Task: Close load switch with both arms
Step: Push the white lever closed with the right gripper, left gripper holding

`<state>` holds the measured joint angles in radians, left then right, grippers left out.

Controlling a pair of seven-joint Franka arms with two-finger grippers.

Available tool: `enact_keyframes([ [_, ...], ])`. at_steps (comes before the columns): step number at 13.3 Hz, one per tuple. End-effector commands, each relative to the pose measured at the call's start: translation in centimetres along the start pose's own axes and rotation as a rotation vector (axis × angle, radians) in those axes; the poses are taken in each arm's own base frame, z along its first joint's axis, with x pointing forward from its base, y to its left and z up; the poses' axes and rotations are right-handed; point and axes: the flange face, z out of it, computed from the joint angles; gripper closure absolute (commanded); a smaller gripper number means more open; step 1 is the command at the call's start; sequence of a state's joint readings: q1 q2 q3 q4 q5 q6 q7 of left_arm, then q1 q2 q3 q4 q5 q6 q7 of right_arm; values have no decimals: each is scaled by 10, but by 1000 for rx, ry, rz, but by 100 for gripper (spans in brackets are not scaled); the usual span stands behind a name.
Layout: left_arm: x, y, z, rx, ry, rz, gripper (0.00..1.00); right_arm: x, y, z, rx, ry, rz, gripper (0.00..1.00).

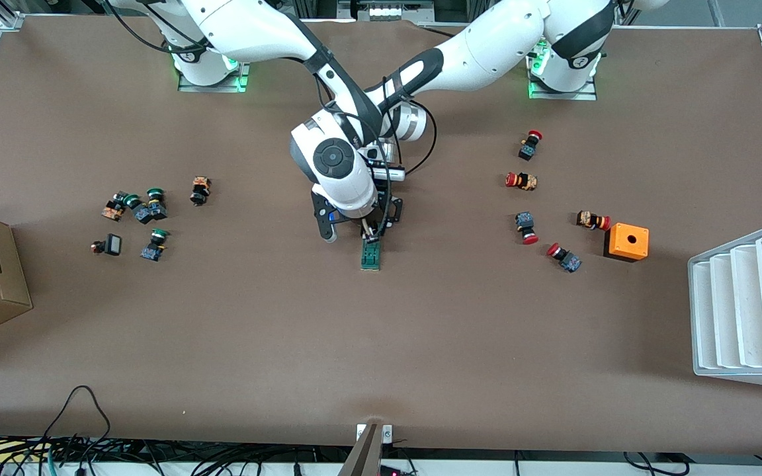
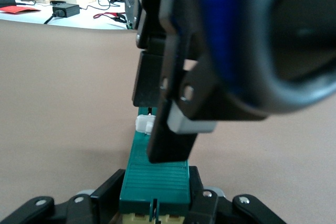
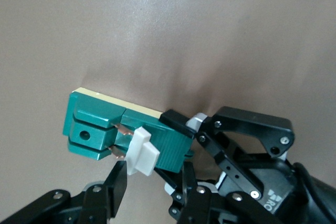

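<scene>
Your left gripper [image 2: 155, 203] clamps the load switch [image 1: 371, 254] on the surface; the right gripper [image 3: 149, 184], fingers parted around its white slider [image 3: 140, 152], must next push it shut.

— What do the two arms [image 1: 487, 53] look like?
— Glossy white shells, black joint bands, a round dark cap, black cables looped along the links, green lights glowing at both bases.
— And each tool [image 3: 231, 156]?
— Black linkage fingers, silver screws, white lettering.
</scene>
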<state>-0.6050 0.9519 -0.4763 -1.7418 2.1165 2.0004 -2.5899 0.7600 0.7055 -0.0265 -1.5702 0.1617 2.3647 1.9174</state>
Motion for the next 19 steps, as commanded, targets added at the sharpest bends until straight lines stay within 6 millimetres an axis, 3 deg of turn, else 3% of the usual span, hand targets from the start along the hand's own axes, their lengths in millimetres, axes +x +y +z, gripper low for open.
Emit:
enact_keyframes([
  [1,-7,4,4,-12,-8,-12,53,0,12,-8,7,13,3,49],
  [10,-7,4,4,-11,-8,-16,53,2,9,8,56,10,-6,50],
  [19,-7,4,4,-9,-10,-24,53,2,3,10,79,1,-13,67],
])
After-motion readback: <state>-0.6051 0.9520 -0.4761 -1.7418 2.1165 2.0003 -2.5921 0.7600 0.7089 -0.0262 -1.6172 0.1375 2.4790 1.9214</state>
